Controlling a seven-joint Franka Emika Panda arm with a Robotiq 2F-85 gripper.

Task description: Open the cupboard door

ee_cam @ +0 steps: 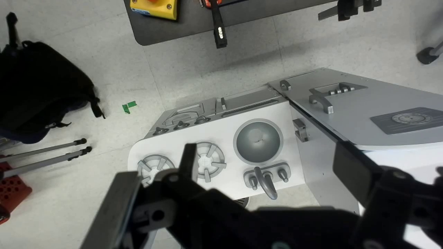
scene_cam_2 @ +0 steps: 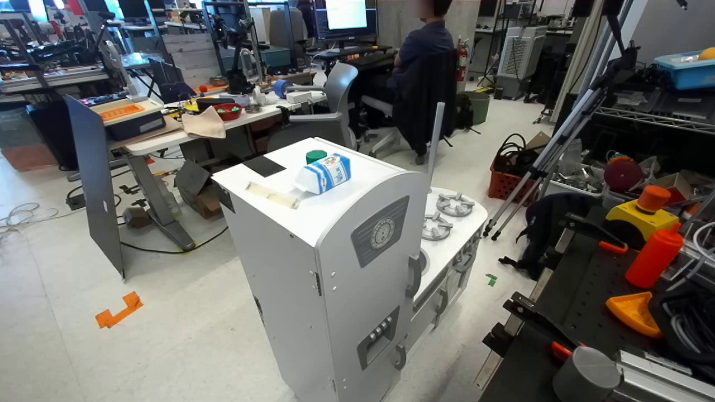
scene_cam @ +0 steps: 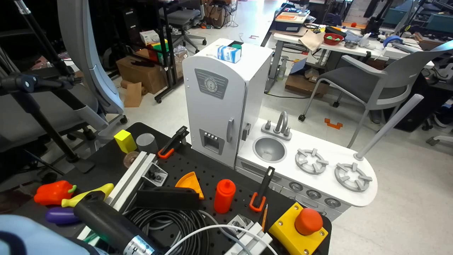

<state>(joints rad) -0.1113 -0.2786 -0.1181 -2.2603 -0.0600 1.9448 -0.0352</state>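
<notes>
Pale grey, and there it stands, the cupboard door (scene_cam: 216, 117), just off centre toward eleven o'clock in an exterior view, dial emblem (scene_cam: 211, 84) high on it, handle (scene_cam: 230, 130) between four and five o'clock on the panel. Over to the wrist view: the gripper (ee_cam: 265, 155) has its fingers (ee_cam: 189, 160) spread wide, white counter (ee_cam: 225, 133) and grey sink (ee_cam: 258, 141) showing between them! From the middle of that gap the door lies toward two o'clock, its handle nearer, between one and two. A dark seam runs along the handle edge; fully closed or not, I cannot tell. Up on the tower (scene_cam_2: 279, 279) there's a blue-and-white carton (scene_cam_2: 327, 174) lying on its side, with a green disc (scene_cam_2: 316, 156) at its eleven o'clock. And down near five o'clock in an exterior view, a red button (scene_cam: 308, 221) sits on a yellow box (scene_cam: 283, 230) at the corner of the black table (scene_cam: 246, 181), a red bottle (scene_cam: 224, 198) upright at ten o'clock from it.
</notes>
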